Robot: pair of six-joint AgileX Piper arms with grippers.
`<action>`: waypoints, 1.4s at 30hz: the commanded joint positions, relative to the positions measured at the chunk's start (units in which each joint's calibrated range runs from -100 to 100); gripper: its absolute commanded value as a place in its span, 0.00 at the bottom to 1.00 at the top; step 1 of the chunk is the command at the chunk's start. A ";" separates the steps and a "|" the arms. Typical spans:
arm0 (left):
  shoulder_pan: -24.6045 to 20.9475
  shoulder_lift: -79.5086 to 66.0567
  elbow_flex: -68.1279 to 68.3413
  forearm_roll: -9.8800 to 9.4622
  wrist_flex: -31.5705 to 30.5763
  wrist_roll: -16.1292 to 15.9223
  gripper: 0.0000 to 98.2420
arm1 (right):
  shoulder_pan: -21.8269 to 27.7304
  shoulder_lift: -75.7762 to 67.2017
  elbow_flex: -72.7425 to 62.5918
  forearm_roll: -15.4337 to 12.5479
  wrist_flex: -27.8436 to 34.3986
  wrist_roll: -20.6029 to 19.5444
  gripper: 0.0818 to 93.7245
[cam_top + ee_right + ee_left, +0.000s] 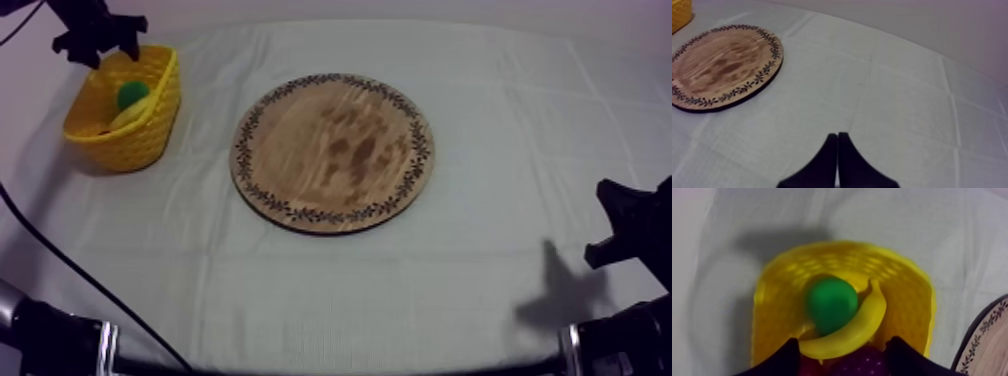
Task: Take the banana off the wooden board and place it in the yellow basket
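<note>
Banana is lying in the yellow basket, curled against a round green fruit, with the grapes just beside it. Left gripper hangs right over it, fingers spread, holding nothing. Right gripper is low over the cloth, well apart from the board, fingers pressed together. My worry: that basket looks light, so a finger catching the rim on the way up could tip it. Wooden board is bare. The grey-white cloth has fold creases, and there's a plain pale backdrop beyond the table.

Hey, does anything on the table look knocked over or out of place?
Nothing stands out. The basket stands upright with the banana lying inside against a green fruit, and the wooden board lies flat on the cloth.
</note>
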 commanded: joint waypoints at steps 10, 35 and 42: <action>-2.08 -14.37 4.47 2.07 -5.79 -2.81 0.15 | 0.00 0.00 -0.03 0.01 -0.04 0.02 0.00; -1.23 -77.82 48.34 2.40 -25.99 -0.54 0.00 | 0.00 0.00 -0.03 0.01 -0.04 0.02 0.00; -1.96 -97.20 69.26 2.04 -33.53 -0.74 0.00 | 0.00 0.00 -0.03 0.01 -0.04 0.02 0.00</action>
